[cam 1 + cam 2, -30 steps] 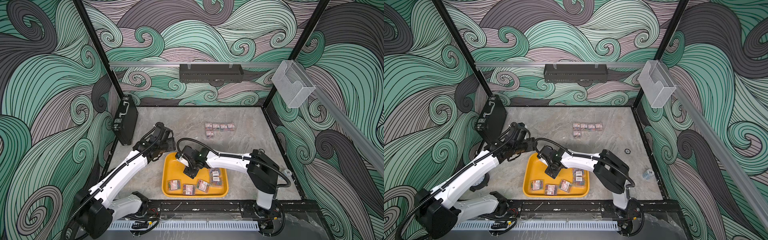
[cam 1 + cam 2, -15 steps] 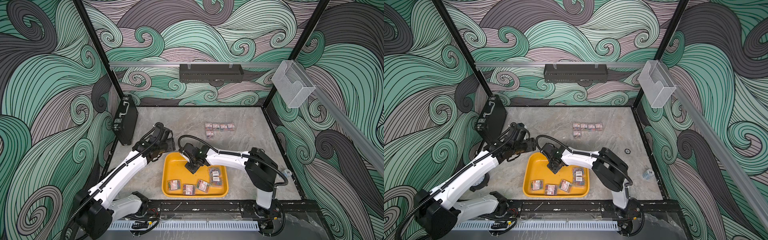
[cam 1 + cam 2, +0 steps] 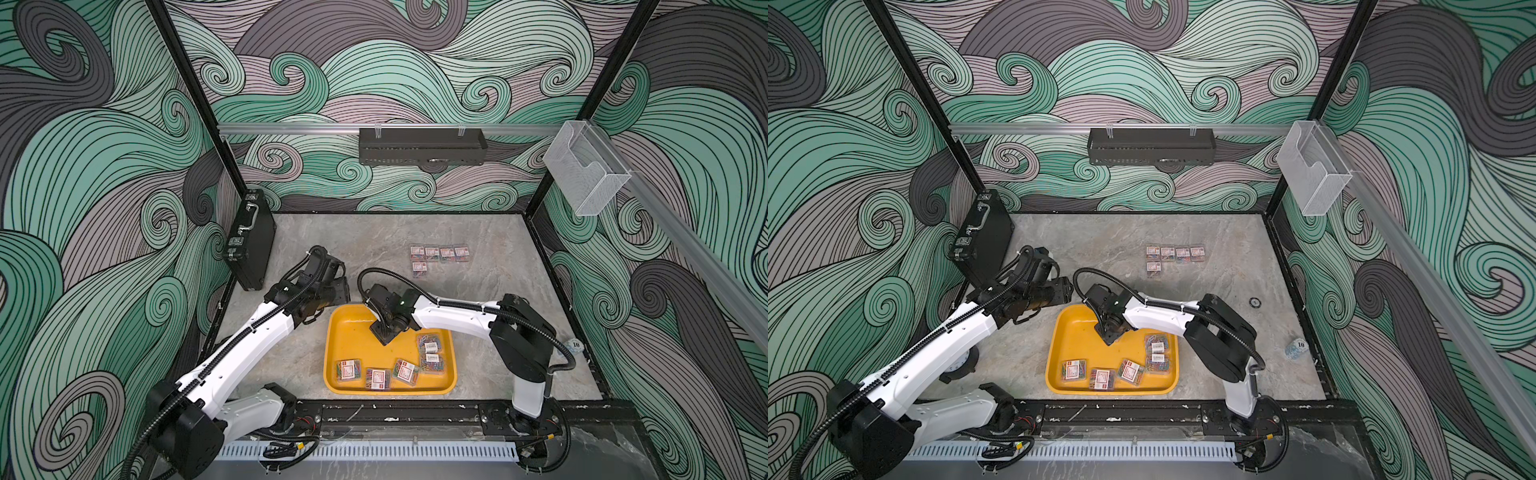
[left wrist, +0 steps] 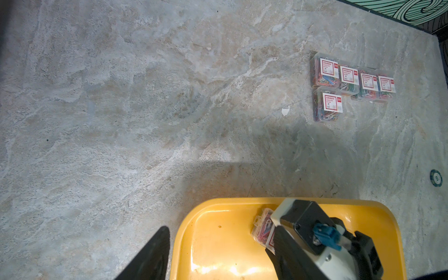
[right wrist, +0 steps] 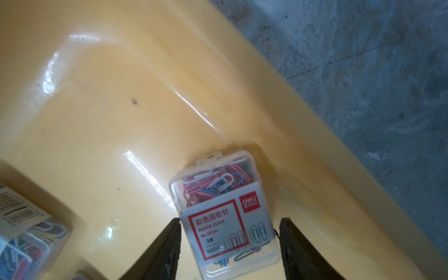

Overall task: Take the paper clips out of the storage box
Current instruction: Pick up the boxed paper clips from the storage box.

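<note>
**R claw brackets a clip box at far end of tray; six not out yet**

Nearest the arm bases, the storage box (image 3: 353,340) sits on the table (image 3: 498,257) just ahead of the rail, w/in reach of both arms. Three loose clip boxes (image 3: 377,379) lie along its near rim, label up. A barcode-up pair (image 3: 432,363) lies one behind the other by its R rim. Some sit at odd angles, so each prob. needs its own approach.

Further in, by the tray's far wall, the R gripper (image 5: 229,220) points down at one clip box (image 5: 218,189). In the wrist view a finger sits each side of the box's labelled end, both at or v. close to its sides. Can't tell if it is clamped or only bracketed. The box lies close to the sloped wall, which likely explains the angled wrist: the outer finger needs room btwn box and wall. My read is that the step in hand is the grasp, then a lift clear of the rim.

Just past the tray's far-L corner, the L gripper (image 3: 343,291) hovers above the table, fingers apart, holding nothing. It seems parked out of the R arm's way.

Mid-table are five placed clip boxes (image 3: 439,252): four in a tidy touching row, and one on the near side of the row's L end. The next box prob. goes beside that single one. Approx. half done.

Farthest back, the briefcase (image 3: 251,241) leans on the L wall and the wall holder (image 3: 582,174) hangs on the R wall. Neither is involved.
</note>
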